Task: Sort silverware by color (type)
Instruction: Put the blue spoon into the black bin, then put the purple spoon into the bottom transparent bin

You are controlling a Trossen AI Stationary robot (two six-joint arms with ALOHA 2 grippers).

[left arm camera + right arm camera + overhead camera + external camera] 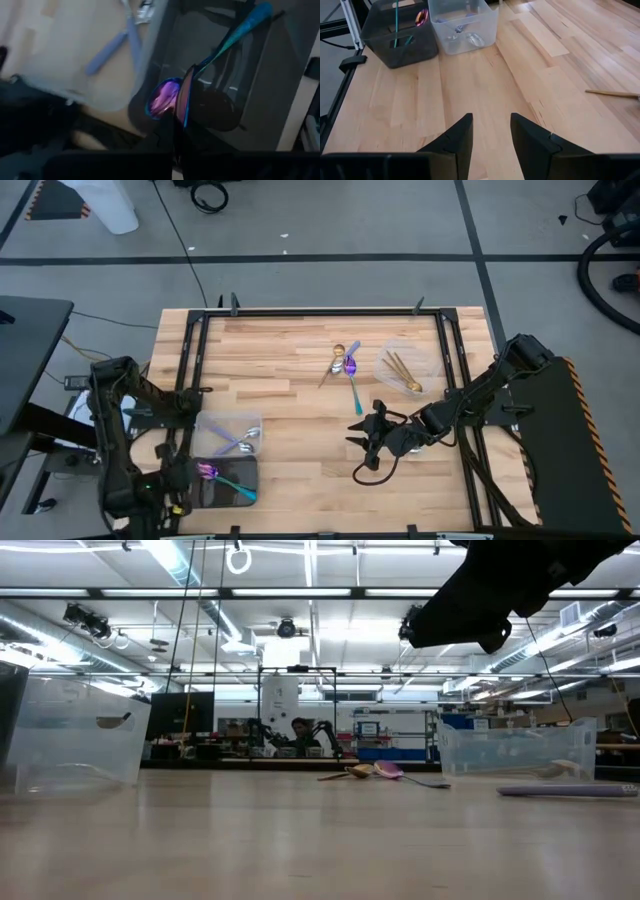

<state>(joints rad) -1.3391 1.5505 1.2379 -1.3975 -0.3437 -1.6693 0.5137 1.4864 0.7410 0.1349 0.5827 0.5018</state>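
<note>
Even, bright overhead light; soft short shadows on the wooden table point(300, 380). Low view backlit by ceiling strip lights point(190, 570), glare washing the room, arm overhead a black silhouette. Left wrist view dim, heavily blurred; iridescent spoon point(200, 65) catches purple glare. Right wrist view sharp, own fingers point(455, 140) dark, slight edge stretch

Pale wooden counter point(290, 420) with black rails along its edges. Dark grey tray point(228, 483) at the near left corner, touching a clear plastic tray point(228, 430) just behind it. Second clear plastic tray point(408, 366) well apart, toward the far right. Grey floor point(330, 220) beyond, crossed by dark lines, with black cables point(208, 194) lying on it.
</note>
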